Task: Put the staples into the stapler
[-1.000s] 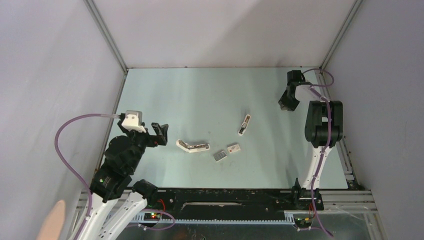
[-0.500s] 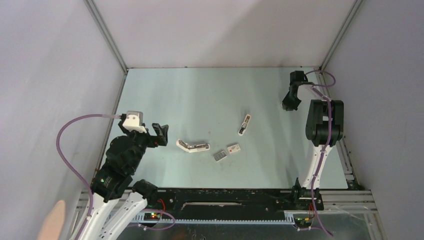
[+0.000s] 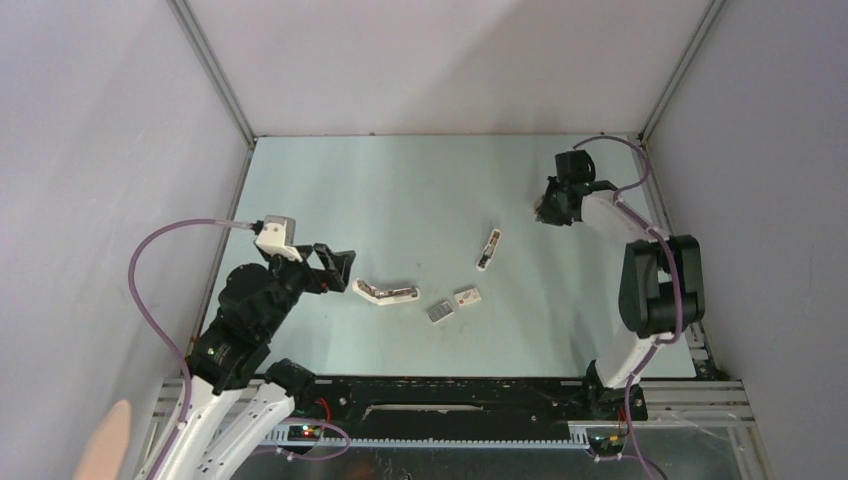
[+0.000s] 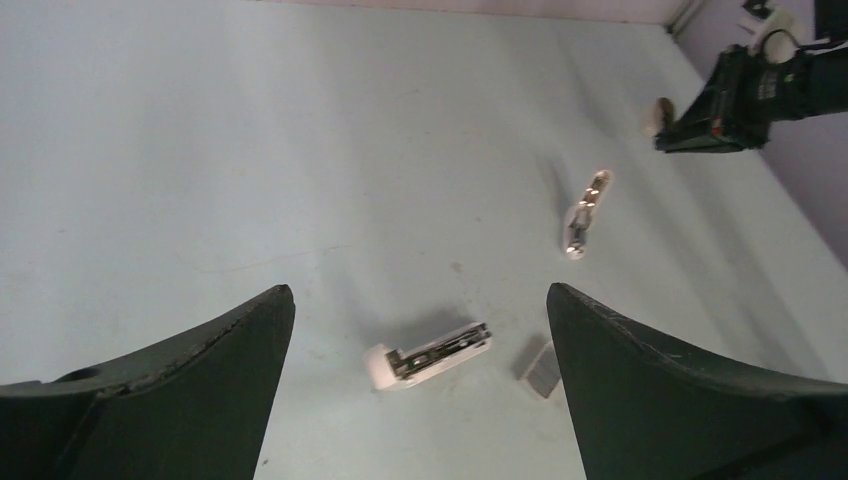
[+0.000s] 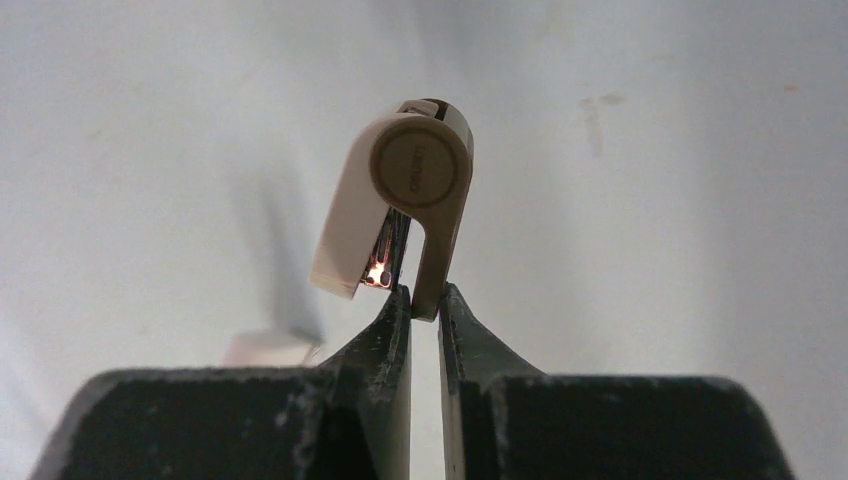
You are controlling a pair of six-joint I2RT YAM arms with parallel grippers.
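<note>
The staples (image 3: pixel 440 311) are a small flat grey block on the table, beside a small white printed box (image 3: pixel 466 296); the block also shows in the left wrist view (image 4: pixel 540 368). My right gripper (image 5: pixel 425 300) is shut on one arm of a beige stapler (image 5: pixel 410 190), swung open at its hinge and held above the table at the far right (image 3: pixel 545 208). My left gripper (image 3: pixel 337 264) is open and empty, just left of a white bent piece with a metal channel (image 4: pixel 428 353).
A whitish elongated piece (image 3: pixel 488 249) lies mid-table, also seen in the left wrist view (image 4: pixel 585 212). Grey walls stand close on the left, far and right sides. The arm bases and a black rail (image 3: pixel 450 390) run along the near edge.
My right gripper has swung left and inward from the far right corner with the stapler in it. My left gripper has moved a little right toward the white bent piece.
</note>
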